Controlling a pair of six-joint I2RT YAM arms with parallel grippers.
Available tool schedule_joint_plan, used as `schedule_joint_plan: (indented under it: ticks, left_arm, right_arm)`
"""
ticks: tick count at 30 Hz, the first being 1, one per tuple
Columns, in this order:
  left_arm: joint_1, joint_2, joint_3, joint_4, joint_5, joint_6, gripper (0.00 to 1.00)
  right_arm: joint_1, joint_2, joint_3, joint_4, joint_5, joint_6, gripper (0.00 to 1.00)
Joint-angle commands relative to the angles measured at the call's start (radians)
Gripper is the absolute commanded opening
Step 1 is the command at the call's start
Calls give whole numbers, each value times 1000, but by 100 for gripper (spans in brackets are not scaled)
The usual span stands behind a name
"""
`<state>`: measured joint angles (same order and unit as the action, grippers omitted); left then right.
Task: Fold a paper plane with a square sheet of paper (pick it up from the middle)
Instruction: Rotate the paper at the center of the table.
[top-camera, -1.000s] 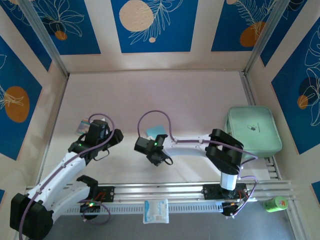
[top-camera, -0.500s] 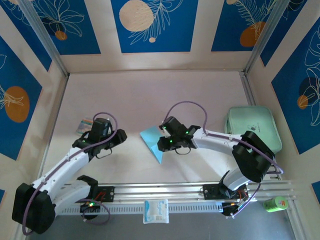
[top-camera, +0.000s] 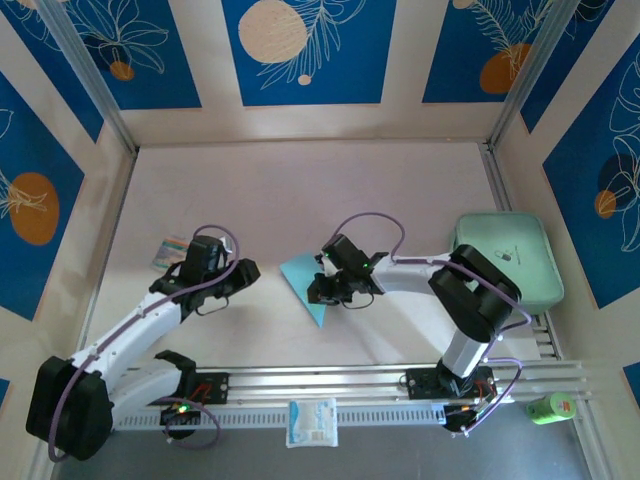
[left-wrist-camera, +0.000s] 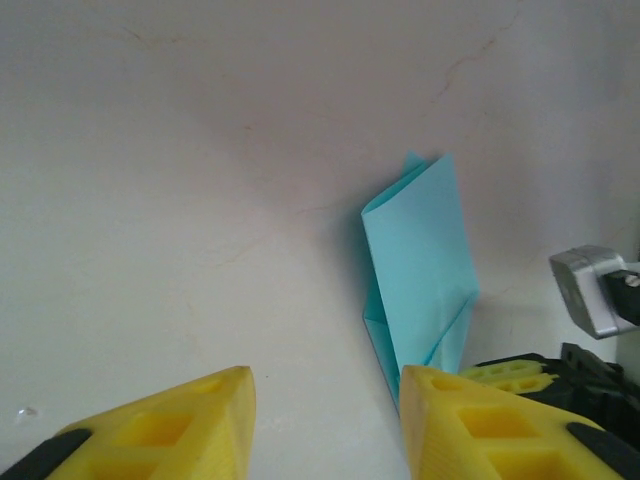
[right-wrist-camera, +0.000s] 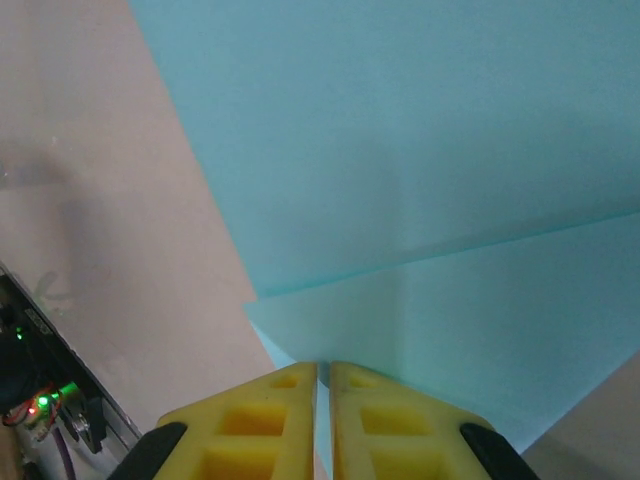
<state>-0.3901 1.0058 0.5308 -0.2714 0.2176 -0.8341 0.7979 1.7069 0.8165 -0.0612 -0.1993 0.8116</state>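
The light blue sheet of paper (top-camera: 303, 281) (left-wrist-camera: 420, 270) (right-wrist-camera: 400, 150), folded to a point, lies near the middle of the bench (top-camera: 300, 190), a little toward the near edge. The right fingers (top-camera: 318, 290) (right-wrist-camera: 270, 410) rest at its right edge, closed to a thin slit over a fold; whether they pinch any paper cannot be told. The left fingers (top-camera: 238, 272) (left-wrist-camera: 180, 420) stand moderately apart, holding nothing, just left of the paper and not touching it. A mint-green tray (top-camera: 505, 262) sits by the right edge.

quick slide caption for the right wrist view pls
Right gripper, jaws closed, at the edge of the partly folded light blue paper on the pale table
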Motion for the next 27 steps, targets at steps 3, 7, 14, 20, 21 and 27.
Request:
schedule_joint_plan:
  ticks: [3,7,14,20,21,27]
  left_arm:
    - [10,28,-14,70,71,-25,37]
    - [10,33,-21,88,87,-30,36]
    - [10,64,-57,182,158,-50,34]
    - [9,100,-55,220,227,-43,31]
    - [7,110,-55,234,238,-44,30]
    - [-37,203,-26,310,289,-53,23]
  right_arm:
    - [-2,31,-39,17,-8,153,12]
    - [7,16,-92,102,21,280,12]
    - [49,0,-132,209,108,502,12]
    - [96,-63,-163,306,186,590,13]
    - [99,-73,-166,304,190,591,13]
    - [70,-128,-180,297,155,493,13]
